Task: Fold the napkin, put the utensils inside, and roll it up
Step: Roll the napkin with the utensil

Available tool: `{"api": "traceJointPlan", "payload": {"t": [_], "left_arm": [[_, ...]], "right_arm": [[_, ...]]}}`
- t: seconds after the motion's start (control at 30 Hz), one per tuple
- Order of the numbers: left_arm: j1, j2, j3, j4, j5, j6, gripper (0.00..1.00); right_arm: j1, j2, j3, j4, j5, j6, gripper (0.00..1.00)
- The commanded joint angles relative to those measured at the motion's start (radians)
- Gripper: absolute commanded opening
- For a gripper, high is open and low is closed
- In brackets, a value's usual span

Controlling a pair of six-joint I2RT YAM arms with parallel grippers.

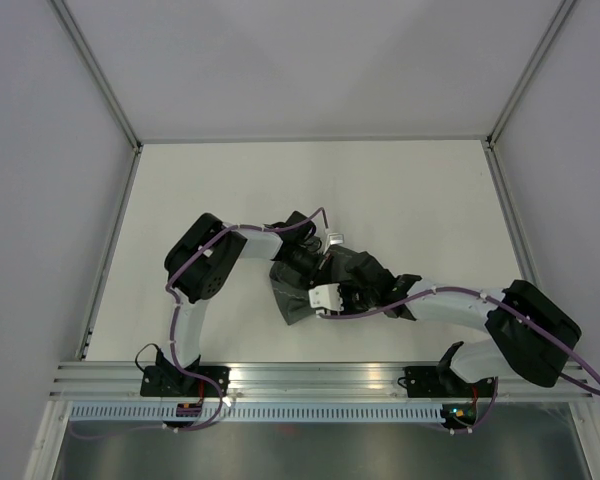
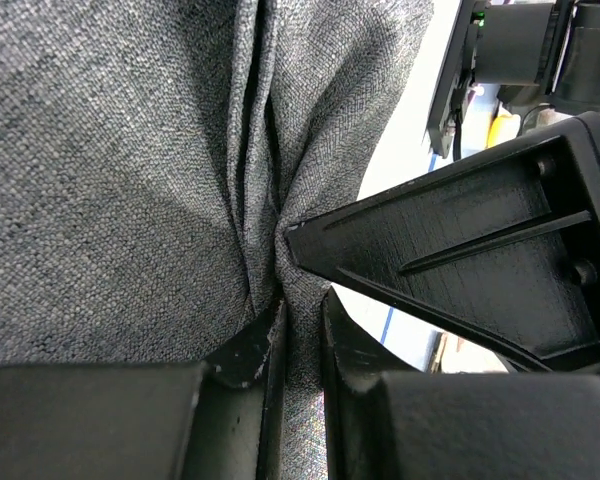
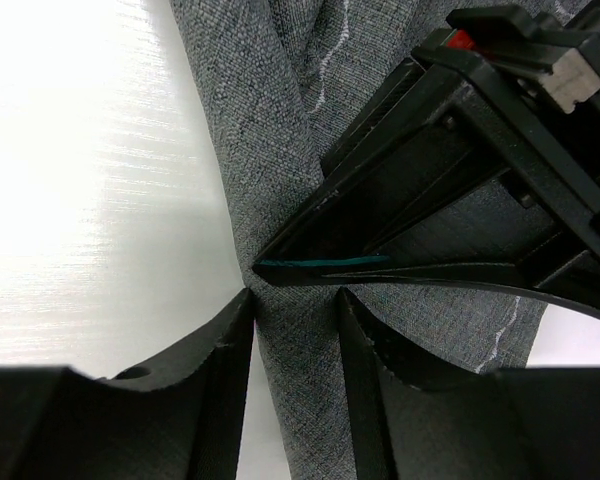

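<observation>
Top external view: a dark grey woven fabric napkin (image 1: 296,300) lies bunched in a crumpled heap near the middle of the flat white surface (image 1: 400,200), a little toward 6 o'clock, with both arms meeting over it. The left fingers (image 1: 308,264) come onto the heap from 10 o'clock and the right fingers (image 1: 353,296) from 4 o'clock, the two sets close together above the cloth, which shows past them at 7 o'clock and 1 o'clock. Left wrist view: the napkin fills the frame from 9 to 12 o'clock, its folds gathering into a tight pleat that runs down between the left arm's own black fingers (image 2: 252,350) at 6 o'clock. These stand nearly together, clamped on that thin fold. One ribbed black finger of the right arm enters from 3 o'clock, its tip touching the cloth just above the pinch. Right wrist view: a band of napkin, with a thin pale stitched line (image 3: 330,50) toward 12 o'clock, drops between the right arm's own fingers (image 3: 225,370) at 6 o'clock. They stand apart, wider than the left pair, and the band fills the gap between them; whether they press it I cannot tell. Bright bare surface lies at 9 o'clock, and a left finger's tip reaches in from 3 o'clock, touching the band just above the gap.
</observation>
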Motion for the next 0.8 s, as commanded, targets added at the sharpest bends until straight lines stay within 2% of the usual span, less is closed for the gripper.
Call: {"api": "traceJointPlan", "payload": {"t": [0.0,0.03,0.1,0.13,0.2,0.23,0.3,0.5,0.77], "left_arm": [[0.001,0.064,-0.025,-0.101,-0.122,-0.009,0.03],[0.004,0.061,-0.025,-0.101,-0.122,-0.011,0.03],[0.005,0.056,-0.027,-0.100,-0.122,-0.011,0.03],[0.008,0.047,-0.030,-0.095,-0.125,-0.012,0.05],[0.010,0.030,-0.038,-0.078,-0.127,-0.023,0.09],[0.016,0.018,-0.053,-0.048,-0.130,-0.034,0.14],[0.020,-0.025,-0.070,-0.011,-0.130,-0.057,0.21],[0.056,-0.149,-0.151,0.161,-0.145,-0.161,0.32],[0.077,-0.322,-0.220,0.337,-0.257,-0.273,0.40]], "right_arm": [[0.004,0.027,0.007,-0.037,-0.002,0.022,0.44],[0.004,0.033,0.010,-0.050,-0.007,0.024,0.41],[0.003,0.051,0.021,-0.057,-0.007,0.024,0.24],[0.001,0.055,0.022,-0.062,-0.010,0.025,0.12],[-0.003,0.064,0.025,-0.074,-0.021,0.027,0.06],[-0.013,0.065,0.033,-0.083,-0.036,0.027,0.01],[-0.026,0.079,0.045,-0.112,-0.057,0.022,0.00],[-0.120,0.137,0.127,-0.223,-0.172,-0.016,0.00],[-0.247,0.257,0.272,-0.392,-0.336,-0.085,0.00]]}}
